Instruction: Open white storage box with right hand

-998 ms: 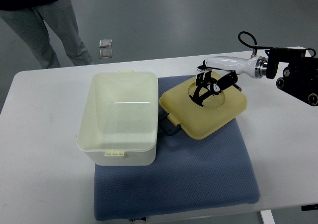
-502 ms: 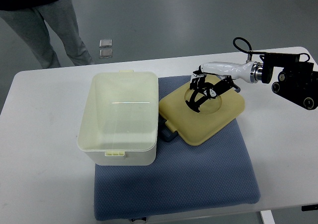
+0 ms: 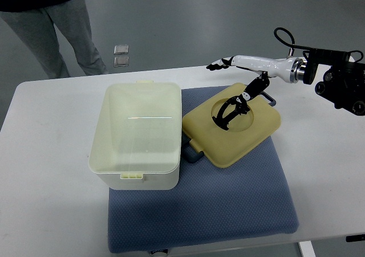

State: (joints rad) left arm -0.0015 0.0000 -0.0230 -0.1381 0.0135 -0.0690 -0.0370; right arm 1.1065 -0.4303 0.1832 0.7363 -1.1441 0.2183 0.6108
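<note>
White-shelled with black fingers, the right hand [image 3: 236, 89] hovers spread and empty over the cream lid [image 3: 232, 123], some fingertips reaching down into its round recess and others pointing away above. The lid lies flat on a blue mat [image 3: 228, 205]. Just to its left, the white storage box [image 3: 137, 134] stands open on the same mat.

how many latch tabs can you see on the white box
2: one latch tab on the far rim of the white storage box, one latch tab on its near rim. Any others on the short sides don't show from this view.
</note>
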